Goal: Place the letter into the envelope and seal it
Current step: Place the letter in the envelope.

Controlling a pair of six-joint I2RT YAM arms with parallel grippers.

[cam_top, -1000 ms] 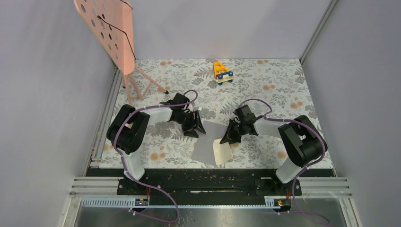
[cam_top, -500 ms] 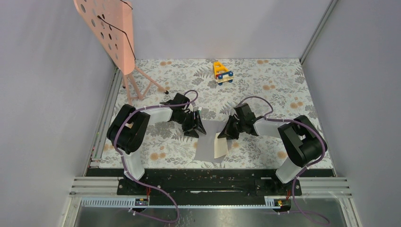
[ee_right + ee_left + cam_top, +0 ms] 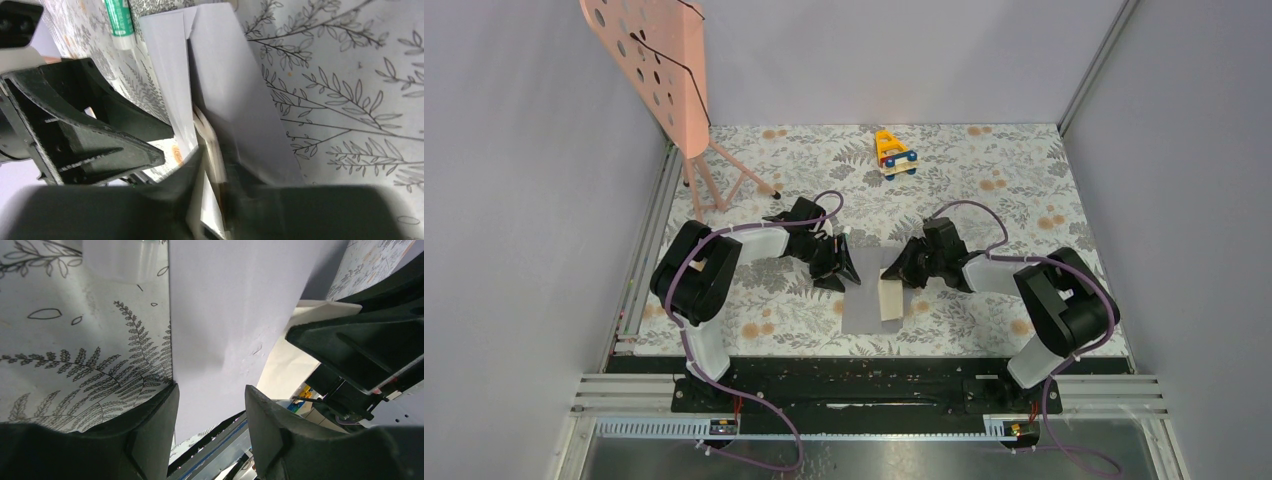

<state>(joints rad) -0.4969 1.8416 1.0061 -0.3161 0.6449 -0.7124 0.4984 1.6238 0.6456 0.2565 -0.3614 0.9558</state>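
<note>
Two risks: the tan creased paper letter [image 3: 891,300], pinched in the right end effector [image 3: 894,274], may buckle. Unclamped at the spread left end effector [image 3: 848,271], the grey-lilac paper envelope [image 3: 862,306] may slide.

arms [image 3: 759,241]: black joints, white links | cables [image 3: 824,196]: purple, looped

Flat grey-lilac envelope [image 3: 861,300], tan letter [image 3: 891,300] overlapping its right half

Arms angled inward, left gripper [image 3: 210,392] parted, right gripper [image 3: 214,155] pinched.
</note>
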